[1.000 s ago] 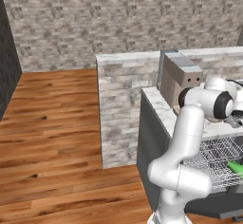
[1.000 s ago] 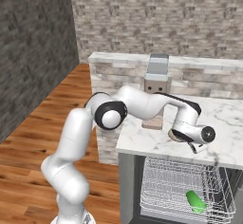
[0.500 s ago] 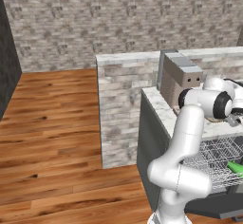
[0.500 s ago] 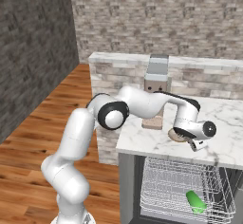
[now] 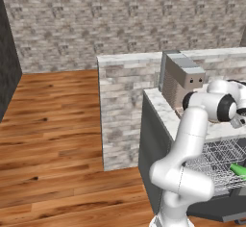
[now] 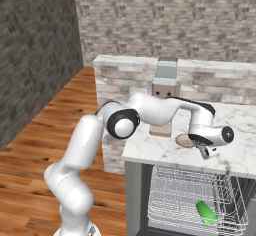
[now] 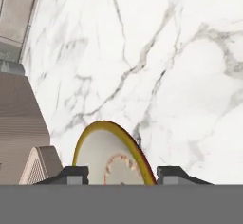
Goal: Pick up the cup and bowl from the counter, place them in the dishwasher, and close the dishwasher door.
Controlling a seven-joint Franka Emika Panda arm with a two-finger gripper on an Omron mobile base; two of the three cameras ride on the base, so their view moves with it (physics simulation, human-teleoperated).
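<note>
Left base view: the white arm rises from the lower right and bends over the counter (image 5: 166, 110), a white-and-grey marbled slab on dark grey sides. A boxy grey coffee machine (image 5: 181, 79) with a ribbed side stands at the back of the counter, against the taller stone-brick ledge (image 5: 127, 77). Below the counter edge the silver wire rack (image 5: 218, 166) of the dishwasher (image 5: 226, 207) is pulled out, and the bright green cup (image 5: 239, 170) lies on its side in it. The arm's wrist hides the gripper here, so its jaws cannot be judged. The floor is warm wooden planking.

Right base view: the arm reaches from the lower left across the counter (image 6: 165, 152). The gripper (image 6: 206, 153) points down at the counter just right of the coffee machine (image 6: 165, 87). The round tan bowl (image 6: 184, 140) sits on the marble just beside the machine's base, partly covered by the hand. The green cup (image 6: 206, 212) lies tilted in the wire rack (image 6: 192, 197), below the counter edge.

Hand view: the bowl (image 7: 107, 156) shows a pale inside, a yellowish rim and a faint reddish ring at its centre. One side of its rim lies between the two dark fingertips (image 7: 76, 174), which stand apart on either side; whether they touch it cannot be told. Veined marble (image 7: 156, 66) spreads beyond the bowl, and the coffee machine's ribbed tan side (image 7: 21, 118) stands to the left.
</note>
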